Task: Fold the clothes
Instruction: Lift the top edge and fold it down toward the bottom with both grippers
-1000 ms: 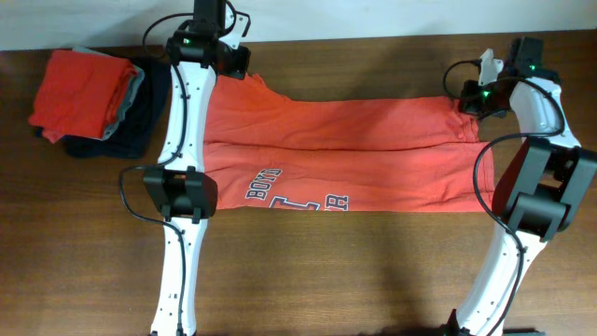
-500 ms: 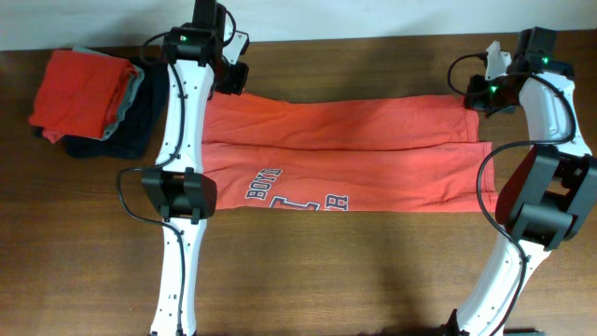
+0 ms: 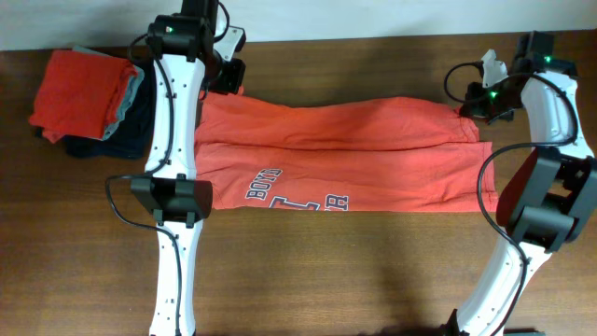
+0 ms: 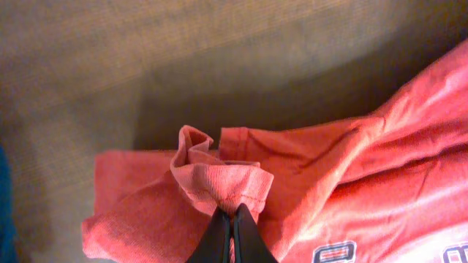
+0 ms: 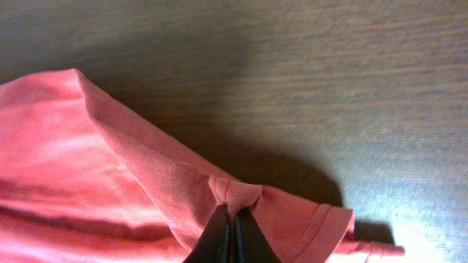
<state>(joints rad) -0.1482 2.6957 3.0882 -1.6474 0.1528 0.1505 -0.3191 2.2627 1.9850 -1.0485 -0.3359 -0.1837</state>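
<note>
Left pincer (image 4: 232,212), right pincer (image 5: 233,213): T-shirt (image 3: 373,149) edge

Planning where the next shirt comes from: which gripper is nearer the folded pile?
Left. The left gripper pinches the shirt just beside the pile; the right gripper is across the table.

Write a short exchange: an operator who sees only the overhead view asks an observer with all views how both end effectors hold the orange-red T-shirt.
Operator: Overhead, I cannot see the fingers of the left end effector. Is it gripping the T-shirt?
Observer: Yes. The left wrist view shows it shut on a bunched pinch of cloth, with a stitched hem showing just above the fingertips.
Operator: And the right end effector?
Observer: The right wrist view shows it shut on a small fold close to the hem. A dark shadow lies on the table beside the cloth.
</note>
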